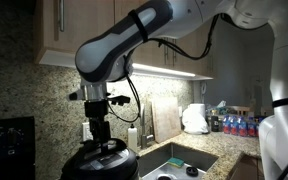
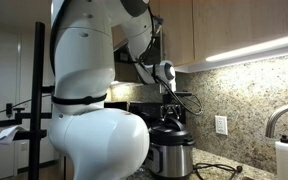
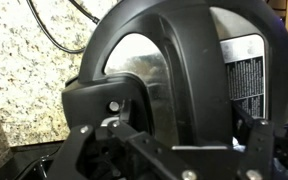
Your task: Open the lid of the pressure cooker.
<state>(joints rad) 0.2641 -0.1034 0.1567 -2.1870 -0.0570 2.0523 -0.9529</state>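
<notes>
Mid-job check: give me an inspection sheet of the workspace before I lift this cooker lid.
Surface: granite counter with a sink set in it.
Job's things: the lid appears seated on the pressure cooker.
Clutter: soap bottle, white bag, bottles.
Grippers: the hand is down at the lid's top; it is open wide.
Cables: black cable lying on the granite counter.
Surroundings: cabinets, black stove, wall outlet.

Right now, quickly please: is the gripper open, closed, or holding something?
Gripper: down on top of the lid; it is open wide.
</notes>
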